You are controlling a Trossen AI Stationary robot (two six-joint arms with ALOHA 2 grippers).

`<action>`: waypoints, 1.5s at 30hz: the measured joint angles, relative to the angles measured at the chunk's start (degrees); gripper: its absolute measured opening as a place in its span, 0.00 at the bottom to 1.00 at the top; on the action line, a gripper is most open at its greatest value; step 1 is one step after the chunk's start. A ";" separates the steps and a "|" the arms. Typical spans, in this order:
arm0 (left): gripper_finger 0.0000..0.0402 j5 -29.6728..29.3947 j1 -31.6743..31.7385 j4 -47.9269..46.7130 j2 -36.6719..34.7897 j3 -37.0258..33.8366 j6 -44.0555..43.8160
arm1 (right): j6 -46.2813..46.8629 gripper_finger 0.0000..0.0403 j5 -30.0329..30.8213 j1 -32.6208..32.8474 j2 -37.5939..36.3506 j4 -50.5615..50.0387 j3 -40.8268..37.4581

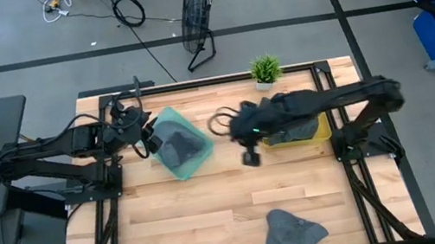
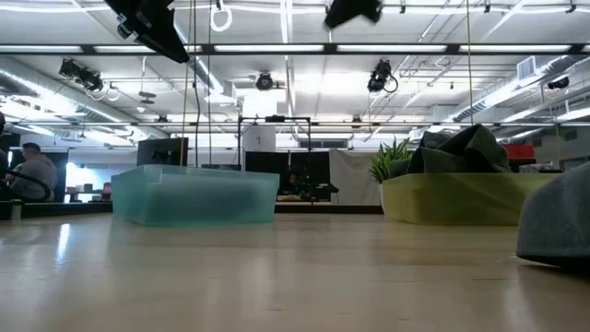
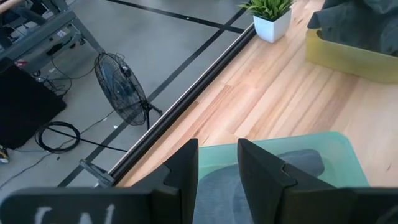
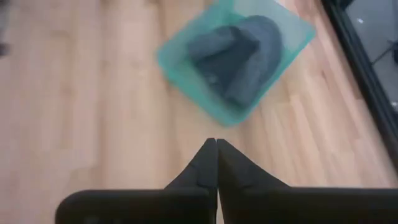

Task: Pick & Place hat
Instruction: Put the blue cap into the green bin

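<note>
- Near the front edge of the table (image 1: 215, 219), a grey hat (image 1: 295, 234) is seen lying loose, well apart from both arms.
- A second grey hat (image 1: 179, 147) is seen resting inside the teal bin (image 1: 198, 165), and dark cloth is heaped in the yellow bin (image 1: 322, 133) beside the small plant (image 1: 264, 70).
- The left claw (image 3: 217, 163) is held above the teal bin's near side, its fingers spread a little with a clear gap between them and nothing gripped.
- The right claw (image 4: 216, 163) is held over bare wood between the two bins, its fingers pressed together, nothing pinched.
- The hat is judged to be soft, light fabric: it will sag and fold when lifted, and nothing in it is likely to break.
- A grip on the stiffer brim, or on a pinched-up fold of the crown, is judged safest; a flat panel would probably slip away from the fingers.
- Cloth can be snagged on a bin rim, so a straight lift is advised before any sideways carry.
- Which hat is meant to be moved cannot be told from the task line.
</note>
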 joint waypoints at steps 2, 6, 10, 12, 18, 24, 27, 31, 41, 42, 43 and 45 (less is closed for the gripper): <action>0.29 0.00 0.00 -0.04 0.00 0.01 -0.53 | 2.12 0.00 -0.55 2.59 -2.86 -3.42 0.07; 0.29 0.00 -0.02 -0.02 0.00 0.00 -0.87 | 8.23 0.00 -3.12 7.41 -5.23 -10.92 0.07; 0.29 0.00 0.00 0.05 0.01 0.02 -2.48 | 12.50 0.02 -3.18 10.82 -5.05 -13.36 0.06; 0.29 0.00 0.00 0.21 0.02 0.00 -3.61 | 12.18 0.05 -3.63 11.38 -4.68 -13.44 0.04; 0.29 0.02 0.00 0.30 0.02 0.01 -7.43 | 8.67 0.19 -6.60 11.39 -3.04 -15.34 0.02; 0.29 0.00 0.00 0.45 -0.02 0.02 -9.81 | 3.33 0.32 -13.59 12.64 1.33 -17.49 0.02; 0.29 0.00 0.00 0.48 0.00 0.02 -9.95 | -1.72 0.34 -17.77 13.92 4.16 -18.37 0.00; 0.29 0.01 0.00 0.48 0.00 0.01 -9.90 | -11.12 0.35 -26.87 16.00 8.71 -16.90 0.00; 0.29 0.18 0.00 0.37 0.00 0.02 -9.54 | -13.90 0.35 -31.96 18.09 21.33 -13.41 -0.04; 0.29 0.62 0.00 0.35 0.00 0.01 -9.53 | -14.17 0.35 -32.92 18.07 22.10 -13.22 -0.04; 0.29 1.30 0.00 0.26 0.00 0.01 -9.53 | -14.38 0.35 -33.85 18.07 22.86 -12.84 -0.04; 0.29 2.21 0.00 0.22 0.00 0.02 -9.55 | -14.76 0.35 -34.89 18.23 23.83 -12.02 -0.04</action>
